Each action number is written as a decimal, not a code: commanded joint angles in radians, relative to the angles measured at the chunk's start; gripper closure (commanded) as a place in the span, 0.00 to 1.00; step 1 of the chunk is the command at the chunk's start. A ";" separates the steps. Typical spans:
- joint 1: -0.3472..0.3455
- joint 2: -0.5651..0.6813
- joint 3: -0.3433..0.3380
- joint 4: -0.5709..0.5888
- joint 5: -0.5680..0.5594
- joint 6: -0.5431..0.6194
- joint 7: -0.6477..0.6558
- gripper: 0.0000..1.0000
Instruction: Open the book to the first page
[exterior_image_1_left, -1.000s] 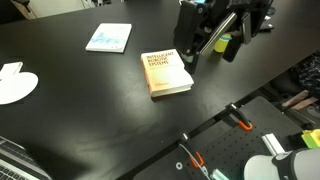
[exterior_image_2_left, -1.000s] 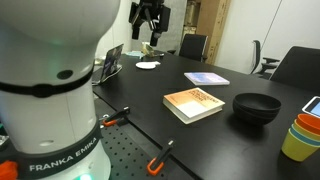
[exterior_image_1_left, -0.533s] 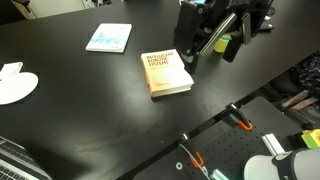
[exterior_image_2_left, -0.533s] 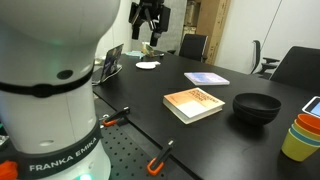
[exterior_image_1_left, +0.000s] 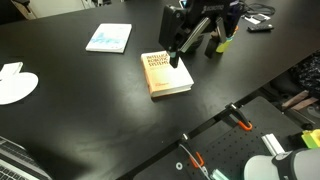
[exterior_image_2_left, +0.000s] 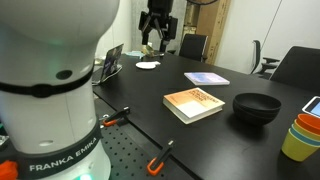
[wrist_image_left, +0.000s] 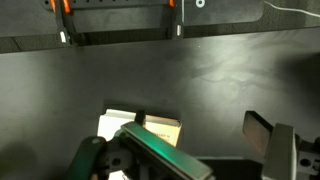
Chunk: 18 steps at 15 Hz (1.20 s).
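Book (exterior_image_1_left: 167, 74): shut, flat on the black table (exterior_image_1_left: 80, 110), orange cover up.
Gripper (wrist_image_left: 200, 135): wide open, holds nothing, up in the air well above the book.
Booklet (exterior_image_1_left: 108, 38): on the table, well apart from the book.
Bowl (exterior_image_2_left: 257, 107): near the book.

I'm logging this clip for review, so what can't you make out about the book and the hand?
- The book title: too small and blurred in one of the two exterior views.
- The first page: hidden inside the closed book in every view.
- Wrist view: a finger of the hand covers much of the book.
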 joint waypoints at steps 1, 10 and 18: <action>-0.045 0.203 -0.006 0.068 -0.042 0.183 -0.024 0.00; -0.166 0.697 -0.101 0.274 -0.165 0.455 -0.006 0.00; -0.185 0.941 -0.160 0.403 -0.078 0.526 -0.044 0.00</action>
